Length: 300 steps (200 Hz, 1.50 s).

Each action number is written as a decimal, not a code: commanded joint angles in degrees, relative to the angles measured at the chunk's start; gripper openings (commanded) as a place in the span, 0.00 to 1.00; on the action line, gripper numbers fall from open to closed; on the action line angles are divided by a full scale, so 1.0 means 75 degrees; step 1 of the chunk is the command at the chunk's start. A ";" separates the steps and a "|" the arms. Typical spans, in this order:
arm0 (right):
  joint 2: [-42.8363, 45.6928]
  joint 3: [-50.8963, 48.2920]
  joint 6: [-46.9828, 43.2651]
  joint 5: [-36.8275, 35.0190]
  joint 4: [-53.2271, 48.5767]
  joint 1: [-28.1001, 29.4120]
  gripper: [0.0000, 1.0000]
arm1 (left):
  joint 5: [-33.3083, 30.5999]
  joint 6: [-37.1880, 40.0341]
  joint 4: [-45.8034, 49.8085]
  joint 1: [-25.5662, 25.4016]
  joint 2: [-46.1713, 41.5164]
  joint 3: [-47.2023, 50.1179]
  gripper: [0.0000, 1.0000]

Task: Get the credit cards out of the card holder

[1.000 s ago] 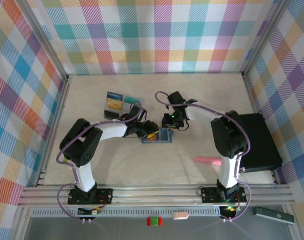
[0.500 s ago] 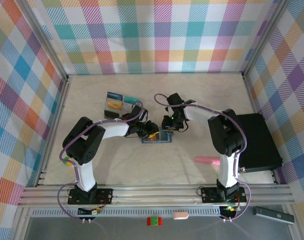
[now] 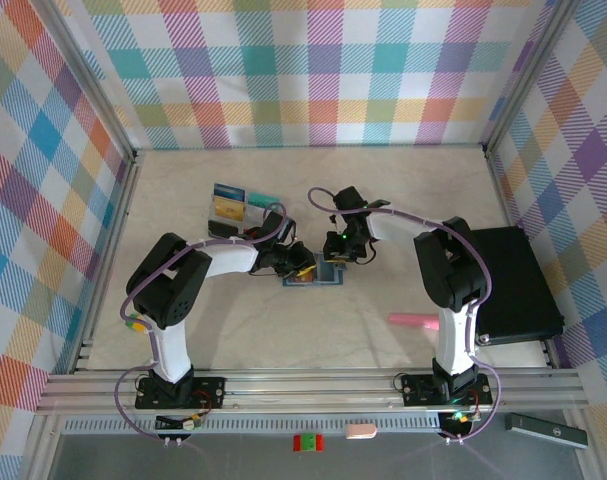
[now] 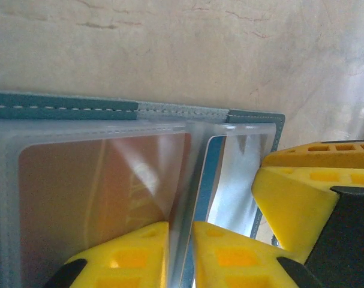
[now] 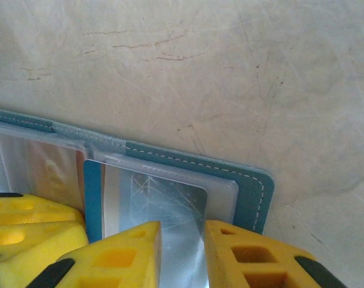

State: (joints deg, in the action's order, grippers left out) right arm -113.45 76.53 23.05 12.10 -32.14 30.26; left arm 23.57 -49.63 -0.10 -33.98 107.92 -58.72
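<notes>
Card holder [image 3: 326, 274] lies open at centre, betw. both grippers. Left gripper [image 4: 180, 255]: closing over a clear sleeve [image 4: 186, 180] leaf, not yet pinched. Right gripper [image 5: 183, 258]: jaws slightly apart over silver-blue card [image 5: 164, 198], no clamp evident. Judged: cards light, stiff, slick; sleeves floppy. Best hold is the card's exposed edge, w/ holder pinned.

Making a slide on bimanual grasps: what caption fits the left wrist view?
Left gripper closing over a clear sleeve page of the teal card holder, a reddish credit card visible inside.
</notes>
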 commanded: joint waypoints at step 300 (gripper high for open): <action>0.0208 0.0377 0.0027 0.0962 0.0123 -0.0109 0.25 | 0.0513 0.0719 0.0013 0.0452 -0.0470 0.0559 0.00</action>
State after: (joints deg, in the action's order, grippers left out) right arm -112.36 78.50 23.11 16.60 -31.27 29.58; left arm 28.64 -45.34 -1.65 -30.98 105.36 -54.68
